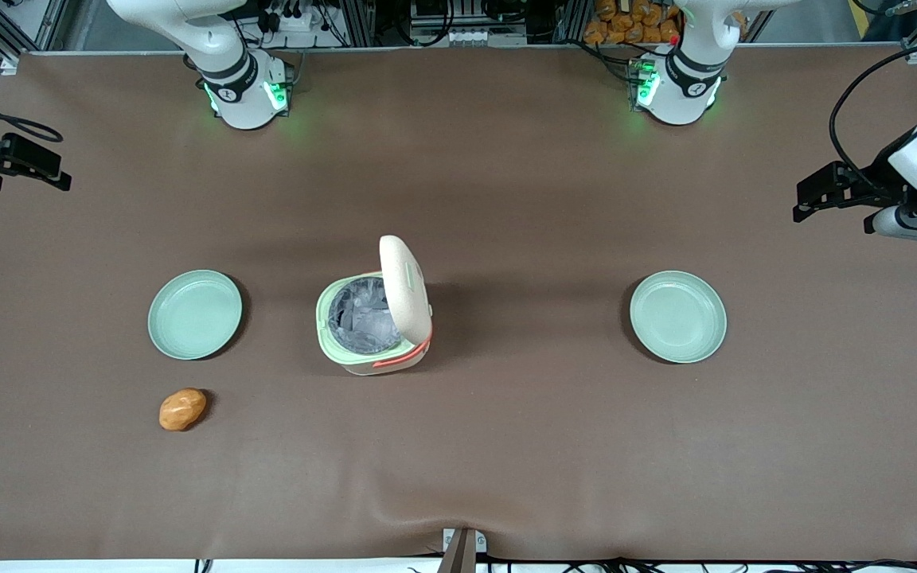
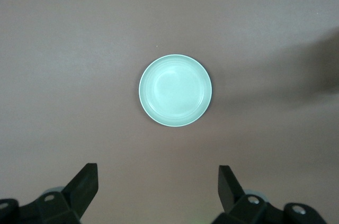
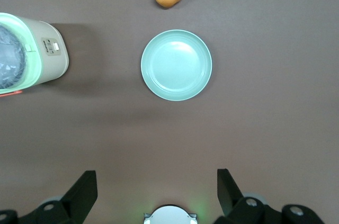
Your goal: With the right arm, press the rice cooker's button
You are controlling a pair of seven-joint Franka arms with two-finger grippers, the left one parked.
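The cream rice cooker (image 1: 371, 350) stands mid-table with its lid (image 1: 404, 290) raised upright and the grey inner pot (image 1: 359, 314) showing. In the right wrist view the rice cooker (image 3: 50, 57) shows its panel, with a small white button (image 3: 53, 47), on the side facing a mint-green plate (image 3: 176, 65). My right gripper (image 3: 157, 192) hangs open high above the table with nothing between its fingers. It is well apart from the cooker, toward the working arm's end. In the front view the gripper (image 1: 63, 171) sits at the table's edge.
A mint-green plate (image 1: 194, 314) lies beside the cooker toward the working arm's end. A potato (image 1: 182, 409) lies nearer to the front camera than that plate. A second plate (image 1: 677, 316) lies toward the parked arm's end.
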